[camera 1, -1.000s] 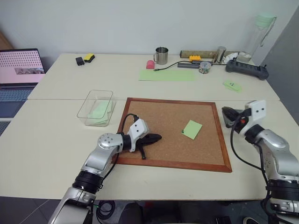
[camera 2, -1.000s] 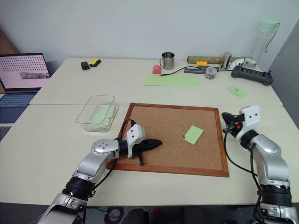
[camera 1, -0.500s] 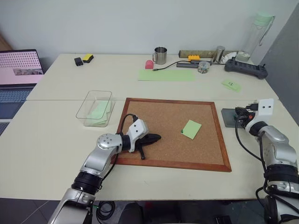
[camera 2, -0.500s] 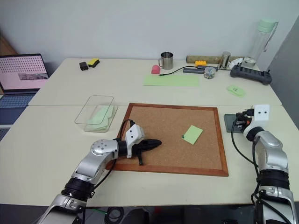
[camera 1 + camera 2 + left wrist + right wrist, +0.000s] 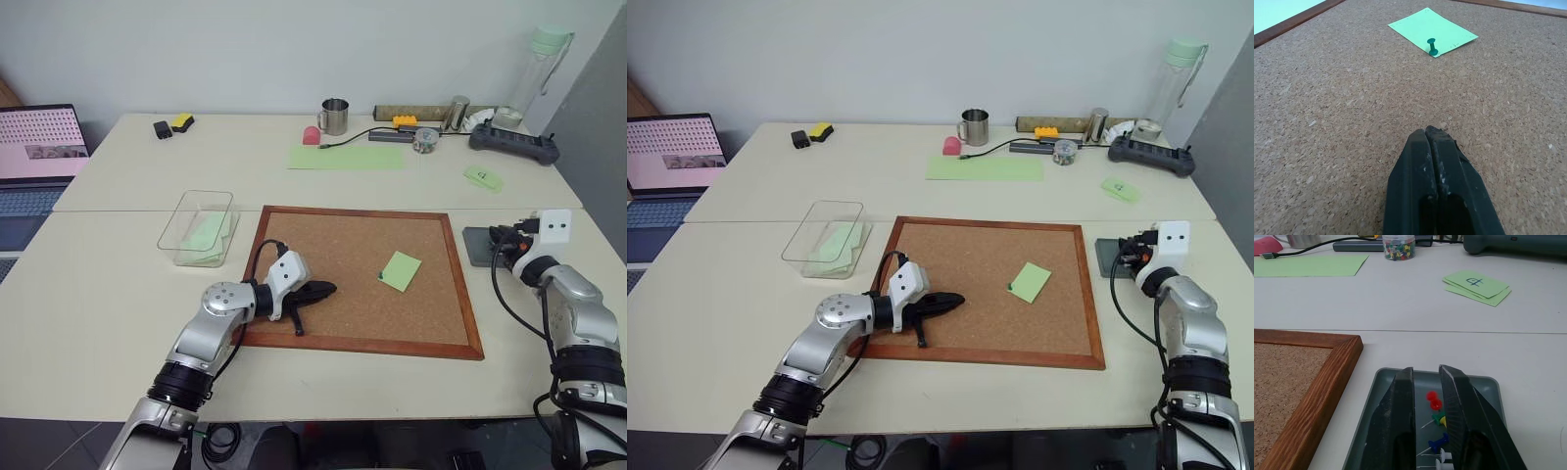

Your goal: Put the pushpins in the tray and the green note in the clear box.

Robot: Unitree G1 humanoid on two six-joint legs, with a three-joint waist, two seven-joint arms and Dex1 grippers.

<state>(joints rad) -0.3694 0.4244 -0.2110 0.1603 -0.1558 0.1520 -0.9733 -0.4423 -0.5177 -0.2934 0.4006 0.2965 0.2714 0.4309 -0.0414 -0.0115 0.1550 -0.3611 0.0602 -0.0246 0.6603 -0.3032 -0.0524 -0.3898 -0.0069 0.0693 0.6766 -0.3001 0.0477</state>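
Pins in the tray, one green pin left on the note

Left gripper (image 5: 1426, 131) lies on the cork board (image 5: 343, 250), fingers pressed tight together and empty. Right gripper (image 5: 1426, 377) hangs over the grey tray (image 5: 1488, 384) just beside the board's right edge, fingers slightly apart with nothing between them; a red pushpin (image 5: 1434, 400) lies in the tray with green, blue and white ones. Further along the board, the green note (image 5: 1433, 31) is fixed by a green pushpin (image 5: 1432, 47). Beyond the board's left corner stands the clear box (image 5: 186, 221).
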